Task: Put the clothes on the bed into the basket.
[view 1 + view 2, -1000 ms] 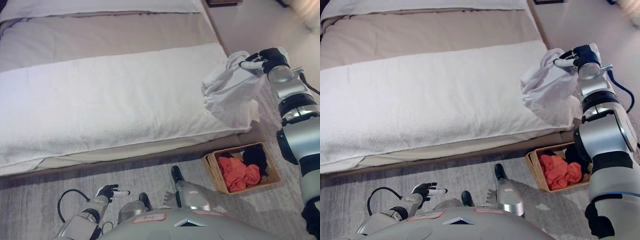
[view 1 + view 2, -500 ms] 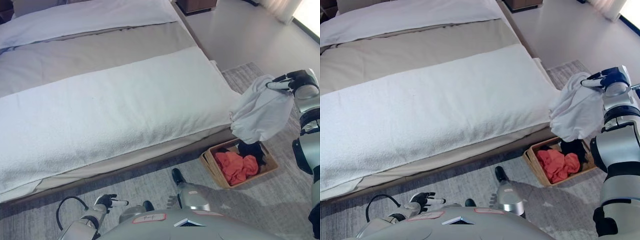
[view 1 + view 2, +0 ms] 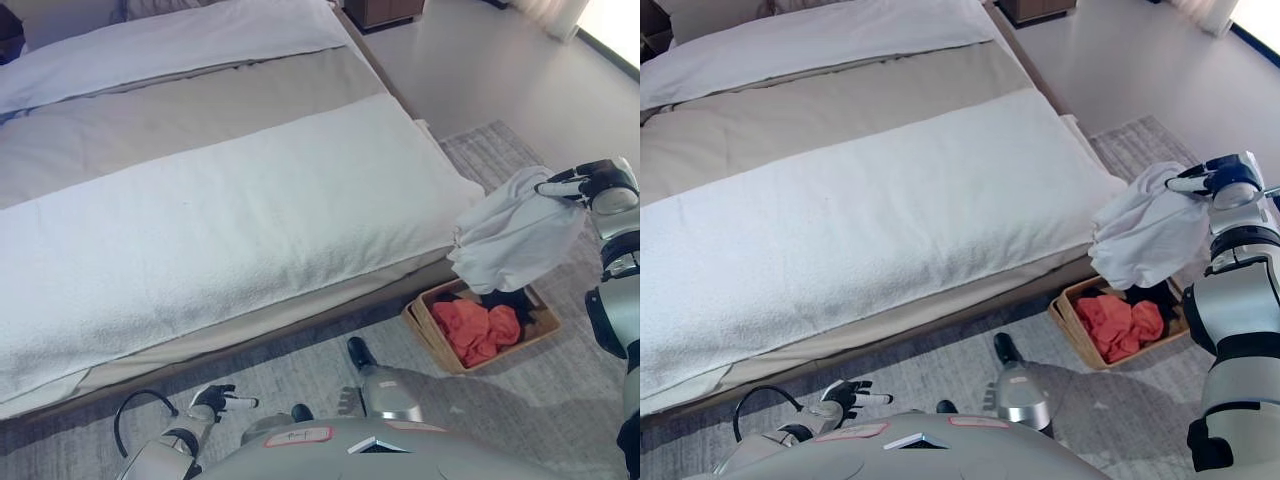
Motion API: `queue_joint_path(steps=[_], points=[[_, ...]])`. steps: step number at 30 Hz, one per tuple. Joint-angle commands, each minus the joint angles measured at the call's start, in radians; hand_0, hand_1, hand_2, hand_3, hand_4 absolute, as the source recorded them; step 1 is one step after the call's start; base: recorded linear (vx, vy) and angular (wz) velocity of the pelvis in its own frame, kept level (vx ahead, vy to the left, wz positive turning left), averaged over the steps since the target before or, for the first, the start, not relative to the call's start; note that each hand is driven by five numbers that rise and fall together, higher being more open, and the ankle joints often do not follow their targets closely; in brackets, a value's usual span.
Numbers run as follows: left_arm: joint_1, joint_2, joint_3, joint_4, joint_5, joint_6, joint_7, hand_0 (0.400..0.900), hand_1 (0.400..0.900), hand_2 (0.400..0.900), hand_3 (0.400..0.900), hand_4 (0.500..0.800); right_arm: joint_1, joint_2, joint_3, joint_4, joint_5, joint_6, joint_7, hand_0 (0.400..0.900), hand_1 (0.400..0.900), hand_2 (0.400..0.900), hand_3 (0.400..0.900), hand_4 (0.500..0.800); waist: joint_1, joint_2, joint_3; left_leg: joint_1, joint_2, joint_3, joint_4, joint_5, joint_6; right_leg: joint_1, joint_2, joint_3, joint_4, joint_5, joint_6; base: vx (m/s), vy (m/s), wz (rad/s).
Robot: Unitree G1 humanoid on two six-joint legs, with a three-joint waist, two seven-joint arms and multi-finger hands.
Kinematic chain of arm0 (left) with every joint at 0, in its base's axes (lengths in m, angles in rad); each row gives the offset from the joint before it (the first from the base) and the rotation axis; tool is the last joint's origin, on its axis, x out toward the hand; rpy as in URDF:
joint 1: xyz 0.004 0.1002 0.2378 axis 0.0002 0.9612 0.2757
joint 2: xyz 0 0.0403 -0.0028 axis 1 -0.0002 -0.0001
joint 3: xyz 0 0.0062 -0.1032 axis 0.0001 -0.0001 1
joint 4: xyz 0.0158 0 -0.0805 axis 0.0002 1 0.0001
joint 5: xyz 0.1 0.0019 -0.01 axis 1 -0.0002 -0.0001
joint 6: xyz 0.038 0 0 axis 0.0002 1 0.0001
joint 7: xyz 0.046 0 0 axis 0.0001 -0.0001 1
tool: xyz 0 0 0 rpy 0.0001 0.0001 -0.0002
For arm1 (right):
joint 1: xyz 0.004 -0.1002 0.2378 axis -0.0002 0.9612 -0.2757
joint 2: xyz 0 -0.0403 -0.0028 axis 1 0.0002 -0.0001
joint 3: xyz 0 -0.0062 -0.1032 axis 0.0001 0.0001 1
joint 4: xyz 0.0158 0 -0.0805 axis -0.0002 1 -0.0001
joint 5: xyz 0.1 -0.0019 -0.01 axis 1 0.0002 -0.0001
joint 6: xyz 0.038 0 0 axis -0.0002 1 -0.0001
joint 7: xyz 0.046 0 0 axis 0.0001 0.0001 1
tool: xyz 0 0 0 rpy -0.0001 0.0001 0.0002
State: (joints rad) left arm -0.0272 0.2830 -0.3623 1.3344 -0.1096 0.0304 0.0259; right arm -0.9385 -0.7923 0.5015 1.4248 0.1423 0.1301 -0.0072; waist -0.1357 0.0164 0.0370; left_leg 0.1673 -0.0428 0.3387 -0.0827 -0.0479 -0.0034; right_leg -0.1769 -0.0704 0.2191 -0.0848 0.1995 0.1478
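My right hand (image 3: 590, 183) is shut on a white garment (image 3: 512, 234) that hangs in the air above the far side of the wicker basket (image 3: 420, 322). The basket stands on the rug by the bed's near right corner and holds an orange garment (image 3: 478, 329) and a black garment (image 3: 512, 299). The garment's lower end covers part of the basket's far rim. My left hand (image 3: 218, 400) is low at the bottom left over the rug, fingers straight, holding nothing. I see no loose clothes on the bed (image 3: 210, 190).
The bed carries a white towel-like cover (image 3: 230, 220), a beige sheet and a white pillow (image 3: 180, 40) at the far end. A grey rug (image 3: 520, 400) lies under the basket; pale floor (image 3: 470, 70) runs to the right of the bed.
The right hand has carried the white garment off the bed's corner to the right and down, so it now hangs over the basket. The camera view has shifted too.
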Motion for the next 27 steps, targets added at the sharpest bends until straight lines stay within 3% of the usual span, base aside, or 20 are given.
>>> queue_joint_path(steps=[1,11,12,27], points=[[0.003,0.054,0.009,0.018,0.040,-0.002,0.018,0.900,0.900,0.900,0.900,0.800,-0.166,-0.110,0.007,0.041,-0.040,-0.044,-0.034,0.400,0.400,0.400,0.400,0.500,-0.006,0.030,0.007,-0.013,0.022,-0.088,0.081,-0.132,0.016,-0.015,-0.012,0.013,0.113,-0.058,0.061,-0.01,0.020,-0.13],[0.002,0.046,0.003,0.004,0.036,-0.004,0.014,0.900,0.900,0.900,0.900,0.800,-0.146,-0.106,-0.005,0.049,-0.054,-0.036,-0.033,0.400,0.400,0.400,0.400,0.500,-0.014,0.051,0.016,-0.023,0.013,-0.087,0.083,-0.131,0.020,-0.027,-0.015,0.023,0.110,-0.047,0.062,-0.01,0.005,-0.03],[0.001,0.045,0.001,0.003,0.036,-0.004,0.015,0.900,0.900,0.900,0.900,0.800,-0.146,-0.108,-0.006,0.053,-0.057,-0.036,-0.037,0.900,0.900,0.900,0.900,0.800,-0.013,0.050,0.016,-0.023,0.013,-0.090,0.083,-0.130,0.019,-0.026,-0.016,0.023,0.108,-0.047,0.061,0.00,-0.012,0.06],[-0.009,0.043,-0.014,-0.005,0.050,-0.002,0.014,0.900,0.900,0.900,0.900,0.800,-0.119,-0.138,-0.019,0.070,-0.062,-0.032,-0.036,0.900,0.900,0.900,0.900,0.800,0.005,0.037,0.012,-0.042,0.016,-0.123,0.087,-0.122,0.014,-0.022,-0.025,0.003,0.105,-0.050,0.044,-0.01,-0.013,0.09]])
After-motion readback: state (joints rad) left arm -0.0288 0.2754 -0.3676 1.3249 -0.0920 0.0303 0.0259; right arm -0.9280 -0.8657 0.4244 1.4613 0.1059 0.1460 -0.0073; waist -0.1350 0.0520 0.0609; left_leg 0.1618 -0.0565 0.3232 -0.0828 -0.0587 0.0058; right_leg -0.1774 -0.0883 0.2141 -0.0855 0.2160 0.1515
